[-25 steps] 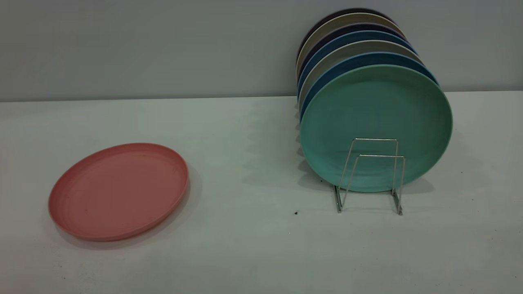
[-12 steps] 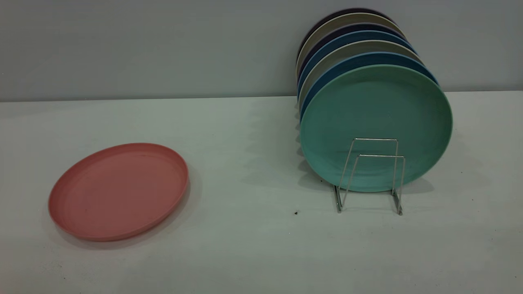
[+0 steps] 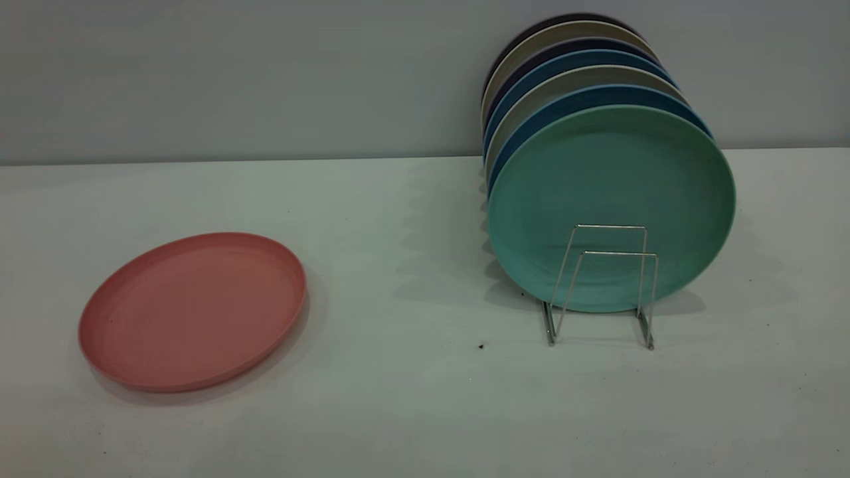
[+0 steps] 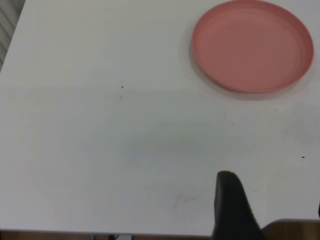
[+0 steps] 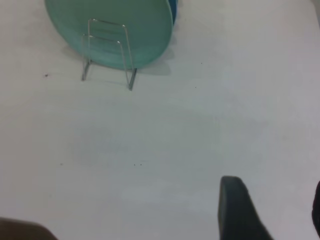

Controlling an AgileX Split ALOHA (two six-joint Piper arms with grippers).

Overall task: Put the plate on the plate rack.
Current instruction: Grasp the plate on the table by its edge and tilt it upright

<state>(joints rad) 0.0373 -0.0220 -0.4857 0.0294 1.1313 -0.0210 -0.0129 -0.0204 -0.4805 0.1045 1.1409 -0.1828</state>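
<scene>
The salmon-pink plate [image 3: 192, 311] lies flat on the white table at the left, and also shows in the left wrist view [image 4: 253, 46]. The silver wire plate rack [image 3: 621, 253] stands at the right, its two front loops bare; it also shows in the right wrist view [image 5: 132, 80]. Neither gripper shows in the exterior view. My left gripper [image 4: 272, 194] is open and empty over bare table, well apart from the pink plate. My right gripper [image 5: 272, 194] is open and empty over bare table, well apart from the rack.
A teal-green plate [image 3: 611, 199] stands upright in the rack behind the front loops, with several blue, beige and dark plates [image 3: 584, 93] behind it. A grey wall [image 3: 265, 73] closes off the back. The table's edge [image 4: 150, 234] lies near my left gripper.
</scene>
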